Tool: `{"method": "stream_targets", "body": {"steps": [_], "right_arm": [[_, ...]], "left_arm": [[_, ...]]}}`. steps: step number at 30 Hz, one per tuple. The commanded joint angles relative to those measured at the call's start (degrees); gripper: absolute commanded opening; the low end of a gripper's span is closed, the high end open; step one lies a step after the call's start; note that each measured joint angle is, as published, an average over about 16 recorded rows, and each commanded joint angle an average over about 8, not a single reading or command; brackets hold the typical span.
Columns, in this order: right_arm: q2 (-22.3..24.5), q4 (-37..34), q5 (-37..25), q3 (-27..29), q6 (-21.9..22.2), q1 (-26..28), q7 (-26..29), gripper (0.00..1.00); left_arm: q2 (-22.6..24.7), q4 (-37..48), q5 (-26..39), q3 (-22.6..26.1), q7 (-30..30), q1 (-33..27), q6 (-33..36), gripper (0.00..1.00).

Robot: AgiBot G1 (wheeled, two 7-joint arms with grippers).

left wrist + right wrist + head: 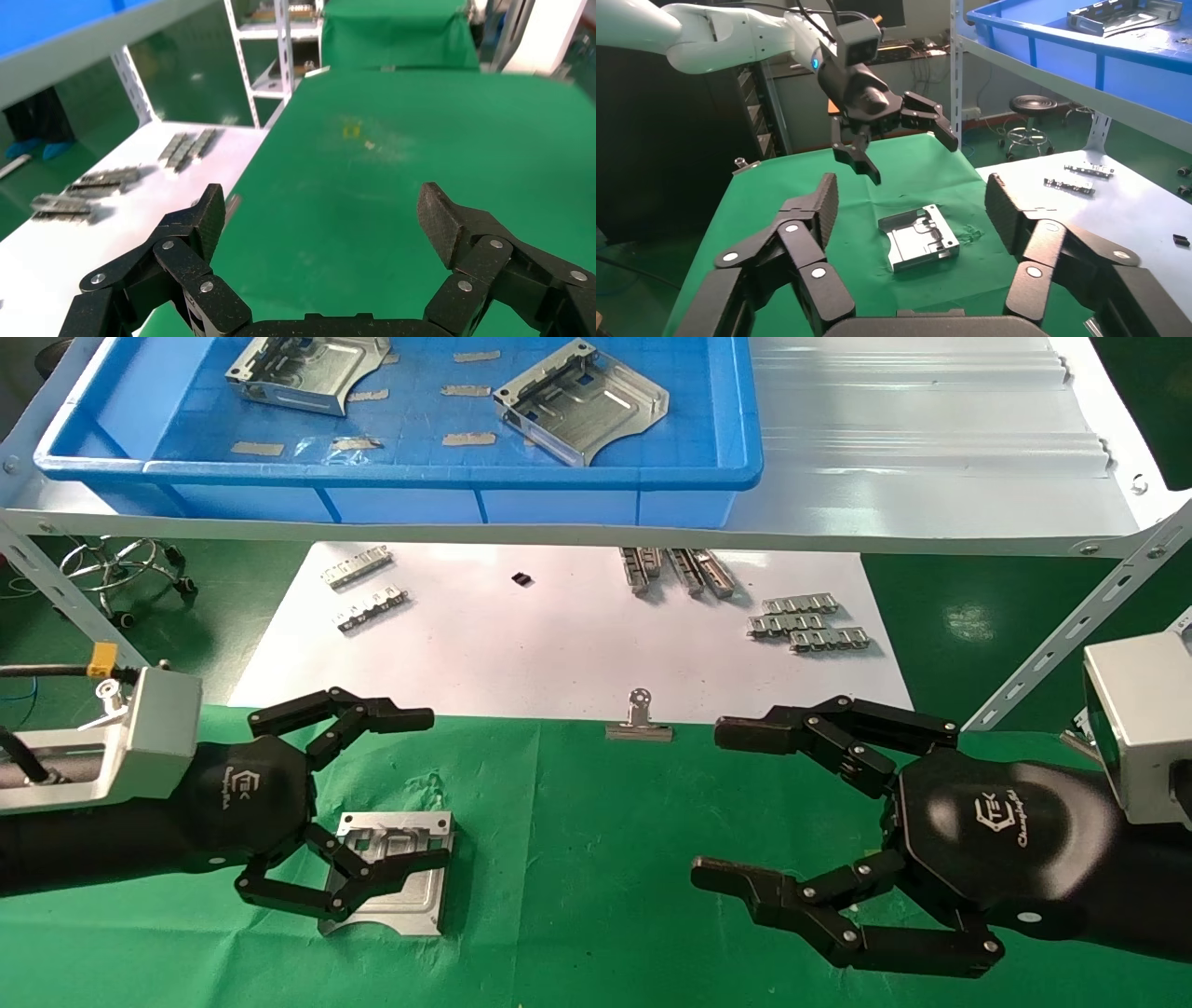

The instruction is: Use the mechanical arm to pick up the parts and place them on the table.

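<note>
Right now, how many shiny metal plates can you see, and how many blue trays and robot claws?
Metal plates: 3, two in the tray, one on the green table
Blue tray: 1
Robot claws: 2, left gripper, right gripper, both open
Total: 6

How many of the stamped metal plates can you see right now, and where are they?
3. Two plates lie in the blue bin on the shelf, one at its left, one nearer the middle. The third lies on the green table under the open left gripper.
</note>
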Motion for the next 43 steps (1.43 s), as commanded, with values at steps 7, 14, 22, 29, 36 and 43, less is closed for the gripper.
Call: {"method": "stream_targets", "body": {"steps": [7, 14, 22, 29, 36, 43], "right_arm": [[0.0, 0.0, 0.0, 0.0, 0.0, 0.0, 0.0, 1.0], [0.0, 0.0, 0.0, 0.0, 0.0, 0.0, 0.0, 1.0], [0.0, 0.0, 0.0, 0.0, 0.0, 0.0, 0.0, 1.0], [0.0, -0.01, 0.0, 0.01, 0.01, -0.01, 0.0, 1.0], [0.0, -0.02, 0.0, 0.01, 0.02, -0.01, 0.0, 1.0], [0.0, -0.02, 0.0, 0.01, 0.02, -0.01, 0.0, 1.0]], "left_arm": [[-2.04, -8.4, -2.05, -4.86, -6.73, 4.47, -0.91, 1.0], [-3.83, -15.81, -3.86, -9.16, -12.67, 8.41, -1.72, 1.0], [-5.83, -24.03, -5.87, -13.92, -19.26, 12.79, -2.62, 1.0], [-6.85, -28.26, -6.91, -16.32, -22.09, 15.01, -3.01, 1.0], [-6.9, -28.26, -7.03, -16.37, -22.08, 15.08, -3.09, 1.0], [-6.76, -27.74, -6.9, -16.08, -21.87, 14.8, -3.05, 1.0]]}}
